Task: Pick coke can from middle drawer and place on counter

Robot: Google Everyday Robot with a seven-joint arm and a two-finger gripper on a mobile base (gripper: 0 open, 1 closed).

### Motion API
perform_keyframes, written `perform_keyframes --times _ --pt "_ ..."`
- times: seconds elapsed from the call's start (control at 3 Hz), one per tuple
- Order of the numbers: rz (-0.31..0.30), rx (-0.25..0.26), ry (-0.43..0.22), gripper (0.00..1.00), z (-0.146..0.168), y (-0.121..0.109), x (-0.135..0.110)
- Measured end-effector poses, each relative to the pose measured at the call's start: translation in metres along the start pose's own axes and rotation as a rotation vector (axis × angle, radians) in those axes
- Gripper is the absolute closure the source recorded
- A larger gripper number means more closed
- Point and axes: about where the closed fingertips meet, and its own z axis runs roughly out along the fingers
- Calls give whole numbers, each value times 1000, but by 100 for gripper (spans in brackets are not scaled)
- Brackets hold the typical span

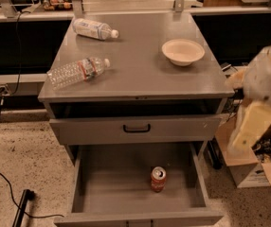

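The coke can (158, 178) stands upright on the floor of the open middle drawer (112, 183), right of centre and towards the front. The drawer is pulled out at the bottom of the grey cabinet. The counter (140, 70) is the cabinet's grey top. My gripper (249, 126) hangs as a blurred cream shape off the cabinet's right side. It is a little above the height of the counter, well above and to the right of the can, and touches nothing.
Two clear plastic water bottles (77, 72) (94, 29) lie on the left half of the counter. A cream bowl (183, 51) sits at its right rear. The closed drawer front with its black handle (136, 128) overhangs the open drawer. Cardboard boxes (249, 169) stand on the floor at the right, and a black cable (12, 183) runs at the left.
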Motion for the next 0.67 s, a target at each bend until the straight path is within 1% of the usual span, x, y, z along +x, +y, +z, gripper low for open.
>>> perform_keyframes --times 0.33,0.67 --pt "34 -22 -60 0 17 19 12" --pt "49 -27 -45 0 32 11 7"
